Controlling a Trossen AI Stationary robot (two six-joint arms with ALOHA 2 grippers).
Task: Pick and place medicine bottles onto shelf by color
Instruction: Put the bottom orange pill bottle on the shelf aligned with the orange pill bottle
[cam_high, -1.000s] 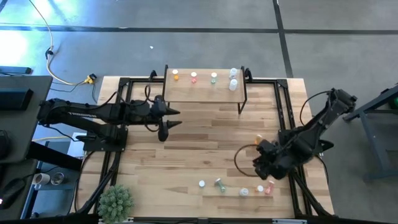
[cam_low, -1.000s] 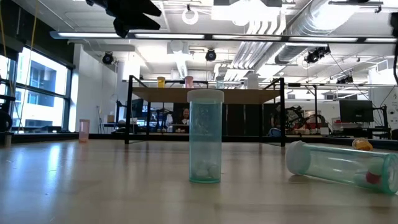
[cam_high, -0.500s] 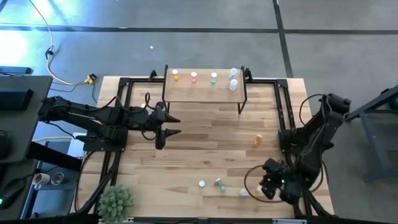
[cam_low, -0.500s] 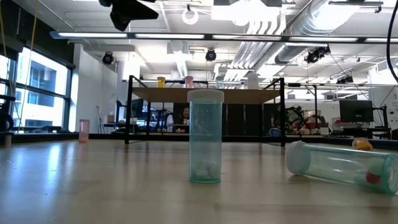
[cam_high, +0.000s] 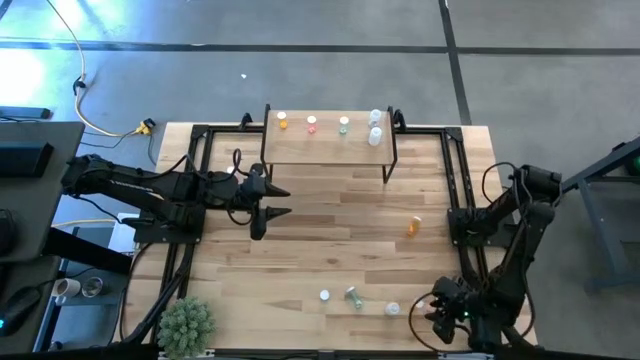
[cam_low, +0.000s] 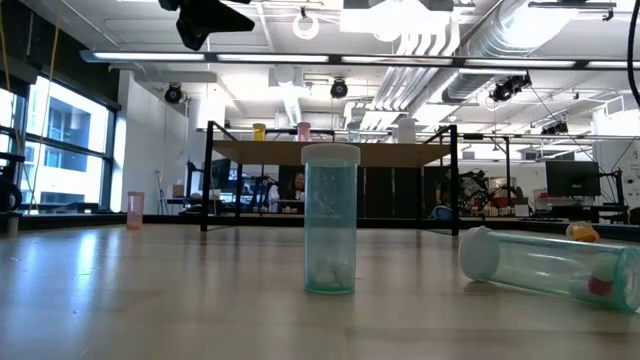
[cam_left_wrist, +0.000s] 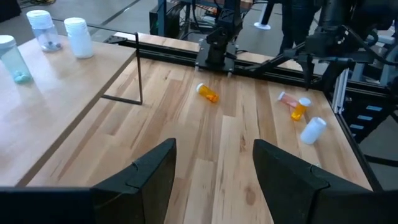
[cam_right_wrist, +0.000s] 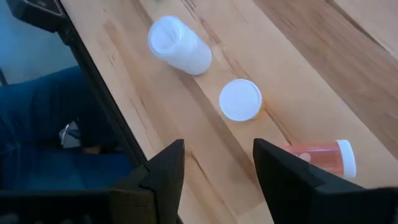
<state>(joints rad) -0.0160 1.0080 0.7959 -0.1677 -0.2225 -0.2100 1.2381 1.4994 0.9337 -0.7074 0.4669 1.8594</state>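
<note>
The shelf (cam_high: 328, 140) stands at the table's far edge with several medicine bottles upright on it: orange (cam_high: 282, 121), pink (cam_high: 312, 124), green (cam_high: 344, 124) and two white (cam_high: 376, 128). Loose bottles sit on the table: orange (cam_high: 413, 226), white-capped (cam_high: 325, 295), green on its side (cam_high: 353, 296) and white (cam_high: 392, 309). My right gripper (cam_right_wrist: 217, 180) hangs open over the near right corner, above a white bottle (cam_right_wrist: 180, 46), an upright capped bottle (cam_right_wrist: 240, 99) and a pink one on its side (cam_right_wrist: 323, 155). My left gripper (cam_left_wrist: 214, 180) is open above the table's left middle, holding nothing.
Black frame rails (cam_high: 460, 190) run along the table's left and right sides. A green plant (cam_high: 187, 322) stands at the near left corner. A wide stretch of bare wood (cam_high: 330, 230) lies between the shelf and the near bottles. The table's near edge (cam_right_wrist: 106, 81) is close to my right gripper.
My right gripper has swung from the table's right middle toward the near right corner and has come lower; it now covers the pink bottle in the high view. Its fingers have stayed open. No bottle has moved.
</note>
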